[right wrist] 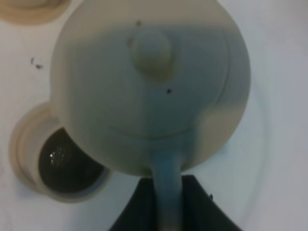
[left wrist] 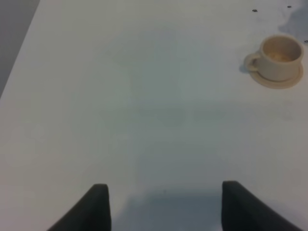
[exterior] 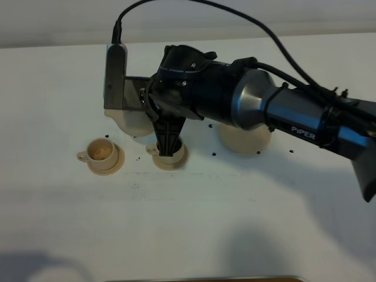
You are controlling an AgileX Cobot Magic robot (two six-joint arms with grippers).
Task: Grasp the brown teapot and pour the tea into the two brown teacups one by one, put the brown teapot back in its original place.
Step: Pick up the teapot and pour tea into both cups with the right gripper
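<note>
My right gripper [right wrist: 168, 195] is shut on the loop handle of the brown teapot [right wrist: 149, 86], which fills the right wrist view with its knobbed lid toward the camera. Under the pot's edge stands a teacup [right wrist: 62, 166] on its saucer with dark liquid inside. From the high camera the right arm reaches across the middle, and only a pale part of the teapot [exterior: 132, 122] shows beneath it. One teacup [exterior: 101, 154] stands free at the left; the other [exterior: 171, 157] is partly covered by the gripper [exterior: 166, 141]. The wide saucer [exterior: 244, 138] lies at the right, half hidden by the arm. The left gripper [left wrist: 166, 202] is open over bare table.
The white table [exterior: 235, 223] carries small dark specks around the cups. A pale saucer rim [right wrist: 29, 9] shows at one corner of the right wrist view. In the left wrist view the left teacup [left wrist: 278, 60] stands far off the fingers.
</note>
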